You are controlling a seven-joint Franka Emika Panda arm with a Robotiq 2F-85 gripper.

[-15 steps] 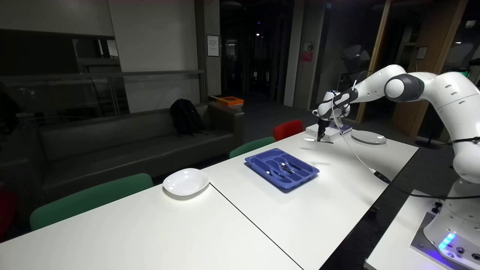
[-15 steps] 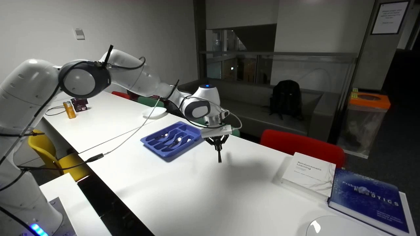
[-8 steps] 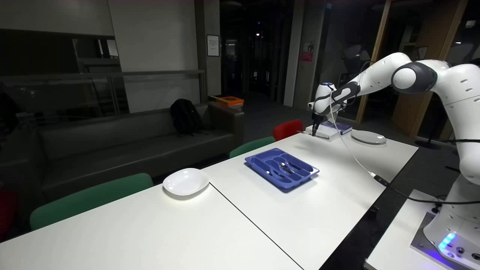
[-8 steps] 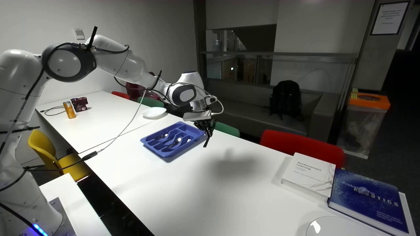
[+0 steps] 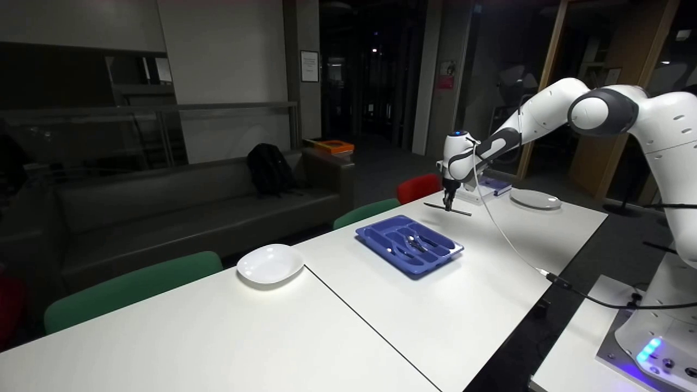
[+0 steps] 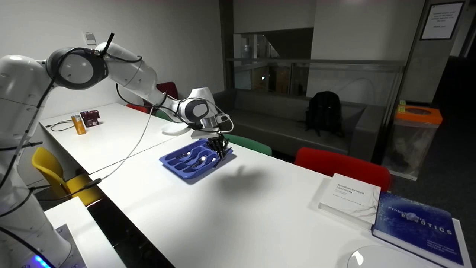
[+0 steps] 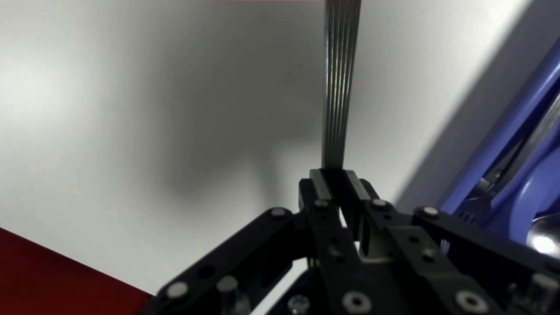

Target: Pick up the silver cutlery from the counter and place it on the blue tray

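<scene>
Surrounding the blue tray [image 5: 375,237]: the white counter [image 5: 245,337], with a white plate [image 5: 270,264] left of the tray in an exterior view.
Chairs: a green chair [image 6: 247,144] at the counter's edge near the tray, a red chair [image 6: 342,163] farther along, away from it.
Books: a white book [image 6: 351,197] and a blue book [image 6: 418,227] side by side, well apart from the tray; a second plate [image 5: 535,200] lies near them.
Far counter end: an orange can [image 6: 78,124] and a dark red item [image 6: 90,118] just beside each other, well apart from the tray.
Tray slots: partly taken up by a spoon [image 7: 544,238] and other utensils [image 7: 530,143].
Tray rim: stands between the slots and the gripper [image 7: 333,173].
Gripper: clenched, grasping the silver cutlery [image 7: 339,78] above the counter, near the tray; in the wrist view the fingertips [image 7: 319,186] appear over the white surface beside its rim.
Silver cutlery: stacked side by side between the fingertips, jutting out beyond them, raised off the counter, beside the tray.
</scene>
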